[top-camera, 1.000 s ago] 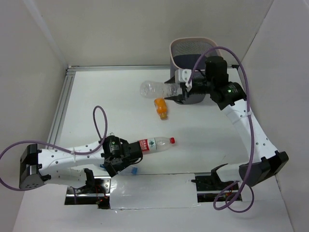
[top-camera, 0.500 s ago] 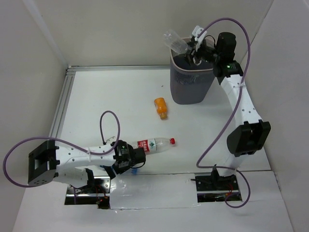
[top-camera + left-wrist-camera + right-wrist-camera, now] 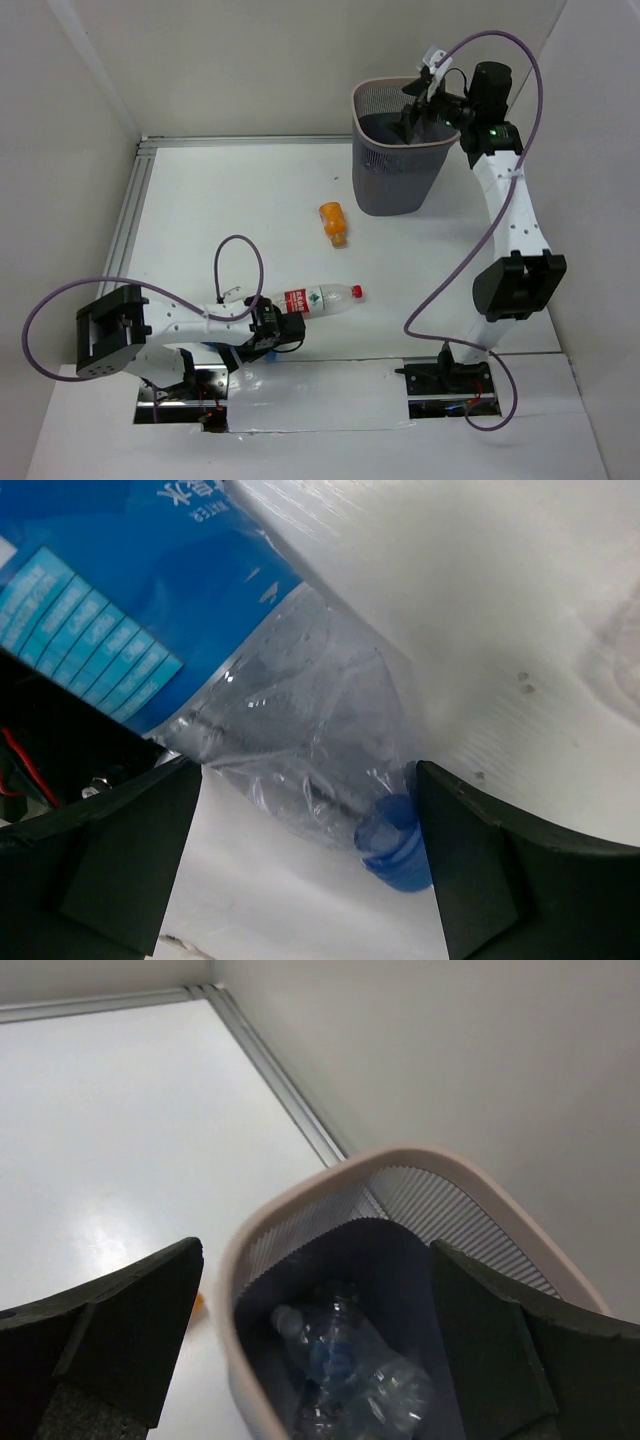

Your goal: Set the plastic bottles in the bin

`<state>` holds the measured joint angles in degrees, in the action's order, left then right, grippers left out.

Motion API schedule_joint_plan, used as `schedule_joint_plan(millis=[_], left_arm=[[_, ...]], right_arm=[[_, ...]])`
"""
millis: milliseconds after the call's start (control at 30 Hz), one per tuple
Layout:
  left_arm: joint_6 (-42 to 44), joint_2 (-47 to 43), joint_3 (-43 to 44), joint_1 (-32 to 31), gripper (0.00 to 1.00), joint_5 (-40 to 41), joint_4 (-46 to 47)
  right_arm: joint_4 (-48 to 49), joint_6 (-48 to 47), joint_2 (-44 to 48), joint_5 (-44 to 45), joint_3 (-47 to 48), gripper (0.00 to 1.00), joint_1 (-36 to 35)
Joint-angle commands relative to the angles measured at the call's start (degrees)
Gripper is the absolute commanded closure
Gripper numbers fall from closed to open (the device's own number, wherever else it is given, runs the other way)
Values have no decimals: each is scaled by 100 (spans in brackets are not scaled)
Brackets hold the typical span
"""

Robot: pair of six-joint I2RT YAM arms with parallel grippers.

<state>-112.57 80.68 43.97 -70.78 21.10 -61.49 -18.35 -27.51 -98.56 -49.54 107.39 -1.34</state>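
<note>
The grey mesh bin (image 3: 393,185) stands at the far right. My right gripper (image 3: 418,100) hangs open and empty over its mouth. In the right wrist view my right gripper (image 3: 315,1248) looks down past the pale rim (image 3: 300,1195) at a clear bottle (image 3: 365,1380) lying inside. My left gripper (image 3: 288,333) is low at the near edge. In the left wrist view my left gripper (image 3: 310,775) is open, its fingers on either side of the neck of a clear blue-labelled bottle (image 3: 290,730) with a blue cap (image 3: 392,845). A red-labelled bottle (image 3: 320,297) and an orange bottle (image 3: 333,222) lie on the table.
A metal rail (image 3: 130,210) runs along the left and far edges of the white table. White walls close in the left, back and right. The red-labelled bottle lies just beyond my left gripper. A foil strip (image 3: 320,385) covers the near edge between the arm bases.
My right gripper lifted the clear bottle off the table, carried it over the bin and let go; the bottle now lies inside. My left gripper moved down around the blue-labelled bottle.
</note>
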Motion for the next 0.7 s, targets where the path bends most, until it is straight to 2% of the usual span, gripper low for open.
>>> schedule_joint_plan(millis=[0, 133, 233, 267, 300, 333, 500, 567, 600, 667], left_arm=[[-37, 236, -107, -32, 0, 219, -12], [77, 553, 33, -32, 2, 491, 50], [156, 694, 164, -32, 20, 675, 207], [218, 694, 165, -32, 29, 676, 208], [305, 755, 226, -32, 45, 676, 295], [306, 808, 227, -32, 51, 676, 296], [438, 756, 331, -32, 78, 676, 349], [438, 608, 446, -85, 89, 737, 279], [490, 545, 507, -137, 99, 807, 217], [421, 414, 804, -207, 100, 1026, -195]], right_arm=[[-326, 61, 838, -784, -200, 0, 20], [-669, -193, 1426, -1285, -937, 0, -32], [-802, -325, 1682, -1409, -1447, 0, -33], [-863, -325, 1830, -1409, -1562, 0, -33], [-863, -325, 1893, -1409, -1668, 0, -33], [-942, -386, 1946, -1488, -1756, 0, -33], [-1459, -711, 2244, -1760, -2117, 0, -33], [-1811, -1273, 2315, -1953, -2117, 5, -33], [-2204, -1501, 2402, -2015, -2178, 8, -33], [-2523, -2222, 2613, -2077, -2353, 17, -33]])
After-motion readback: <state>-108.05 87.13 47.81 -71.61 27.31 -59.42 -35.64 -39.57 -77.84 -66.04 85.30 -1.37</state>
